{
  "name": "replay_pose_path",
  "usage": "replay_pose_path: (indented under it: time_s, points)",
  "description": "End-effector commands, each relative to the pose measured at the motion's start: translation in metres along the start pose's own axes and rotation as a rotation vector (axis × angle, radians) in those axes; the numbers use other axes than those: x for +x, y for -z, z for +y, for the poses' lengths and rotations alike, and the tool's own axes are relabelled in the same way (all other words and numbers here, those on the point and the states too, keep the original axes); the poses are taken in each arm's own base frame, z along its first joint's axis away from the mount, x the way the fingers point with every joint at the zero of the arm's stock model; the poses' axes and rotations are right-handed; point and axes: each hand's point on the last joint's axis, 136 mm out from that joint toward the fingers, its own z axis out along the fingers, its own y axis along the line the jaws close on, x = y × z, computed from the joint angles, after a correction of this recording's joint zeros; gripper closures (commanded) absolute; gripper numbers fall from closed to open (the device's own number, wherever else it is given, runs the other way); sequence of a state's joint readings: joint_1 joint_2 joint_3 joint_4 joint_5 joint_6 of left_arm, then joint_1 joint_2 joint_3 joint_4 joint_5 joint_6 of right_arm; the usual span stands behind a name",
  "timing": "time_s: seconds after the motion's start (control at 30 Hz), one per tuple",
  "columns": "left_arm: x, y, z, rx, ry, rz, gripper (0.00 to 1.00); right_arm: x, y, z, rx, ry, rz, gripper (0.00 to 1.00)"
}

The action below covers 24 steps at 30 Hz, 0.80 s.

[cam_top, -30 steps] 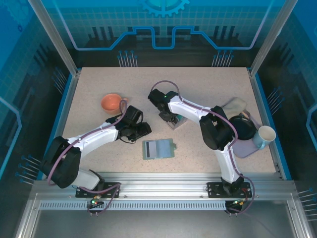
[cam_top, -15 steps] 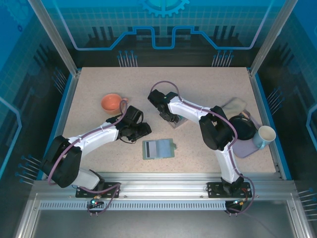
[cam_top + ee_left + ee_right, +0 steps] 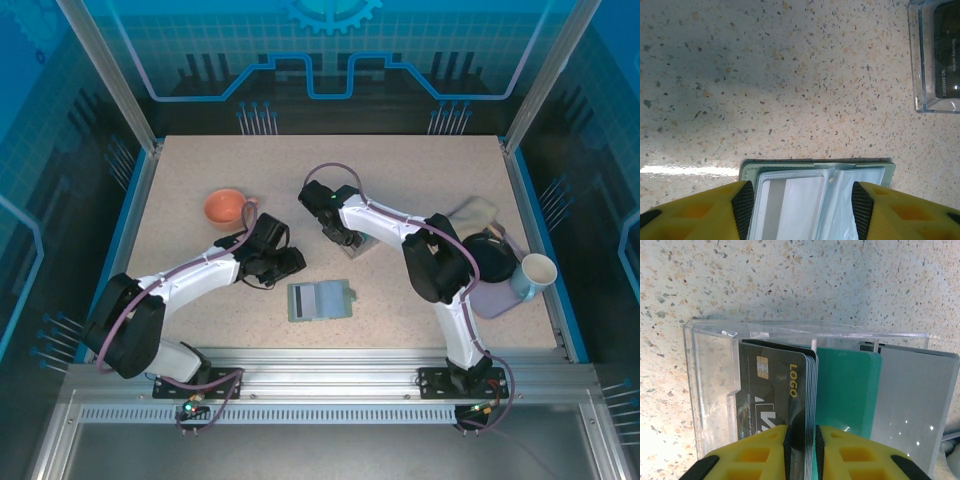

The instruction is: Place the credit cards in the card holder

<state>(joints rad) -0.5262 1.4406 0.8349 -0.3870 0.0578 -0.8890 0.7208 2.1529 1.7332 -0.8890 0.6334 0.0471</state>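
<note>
right gripper [image 3: 803,445] tightened, dark card [image 3: 772,385] — speckled table [image 3: 790,280]

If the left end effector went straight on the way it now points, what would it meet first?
Most likely the open card holder, which lies between the spread fingers of the left end effector. Depth is unclear, so it might instead pass just over it and land on the bare table beyond.
</note>
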Motion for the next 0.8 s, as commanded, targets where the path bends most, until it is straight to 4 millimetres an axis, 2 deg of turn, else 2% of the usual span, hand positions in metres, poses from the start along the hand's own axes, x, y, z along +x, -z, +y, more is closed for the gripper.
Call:
replay_pose_path:
  time_s: [0.0, 0.13, 0.63, 0.77]
  points:
    - [0.0008, -0.0015, -0.0004, 0.003, 0.003, 0.015, 0.42, -0.0001, 0.0148, -0.0184, 0.032, -0.019, -0.023, 0.78]
    - [0.0015, -0.0025, 0.0008, 0.001, 0.006, 0.016, 0.42, 0.0007, 0.0152, -0.0190, 0.031, -0.017, -0.022, 0.82]
    - [0.0020, -0.0032, 0.0009, 0.003, 0.003, 0.018, 0.42, 0.0015, 0.0173, -0.0261, 0.038, -0.023, -0.022, 0.80]
    - [0.0021, -0.0036, 0.0014, 0.003, 0.005, 0.018, 0.42, 0.0036, 0.0164, -0.0179, -0.017, -0.025, -0.014, 0.77]
